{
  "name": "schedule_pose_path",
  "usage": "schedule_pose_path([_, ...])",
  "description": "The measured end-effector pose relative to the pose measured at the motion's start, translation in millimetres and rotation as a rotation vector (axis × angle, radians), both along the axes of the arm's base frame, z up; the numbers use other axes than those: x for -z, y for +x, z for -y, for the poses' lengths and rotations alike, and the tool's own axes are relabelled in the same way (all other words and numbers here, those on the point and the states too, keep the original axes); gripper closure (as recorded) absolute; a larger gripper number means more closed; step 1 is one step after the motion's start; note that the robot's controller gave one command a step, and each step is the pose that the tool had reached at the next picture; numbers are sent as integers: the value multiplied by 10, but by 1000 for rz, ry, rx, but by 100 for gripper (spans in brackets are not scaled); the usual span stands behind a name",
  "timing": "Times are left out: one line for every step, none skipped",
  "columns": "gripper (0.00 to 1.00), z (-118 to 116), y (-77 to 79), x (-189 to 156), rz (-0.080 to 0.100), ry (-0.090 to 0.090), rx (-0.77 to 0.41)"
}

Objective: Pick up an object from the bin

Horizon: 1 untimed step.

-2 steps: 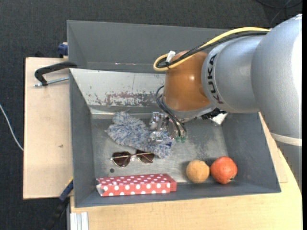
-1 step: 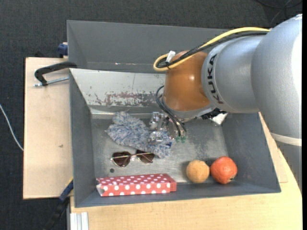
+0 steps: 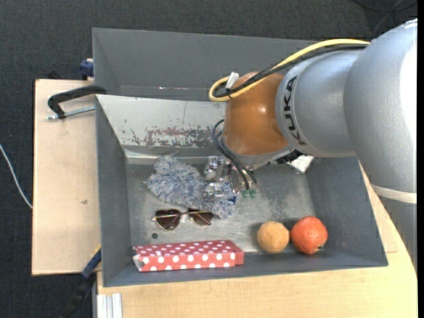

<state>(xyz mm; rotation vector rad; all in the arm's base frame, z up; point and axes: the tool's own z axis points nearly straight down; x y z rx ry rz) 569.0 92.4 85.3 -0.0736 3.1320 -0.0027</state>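
Gripper (image 3: 222, 181) is pointing down onto the right edge of the crumpled blue-and-white cloth (image 3: 173, 181) at mid-bin; how open, I cannot tell. Grey metal bin floor (image 3: 291, 192) is lying bare rightward.

**Grey bin, six things on its floor**

The grey metal bin (image 3: 286, 195) carries everything. A crumpled blue-and-white cloth (image 3: 173, 181) lies near the middle of the floor. Just in front of it rest brown-lensed sunglasses (image 3: 184, 217). A long red box with white dots (image 3: 187, 255) lies along the front wall. To its right a tan round fruit (image 3: 273, 236) touches an orange-red round fruit (image 3: 309, 234). A small white scrap (image 3: 302, 163) lies near the right wall.
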Motion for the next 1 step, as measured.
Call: schedule_pose_path([100,-232,276,-1695,5,4,-60])
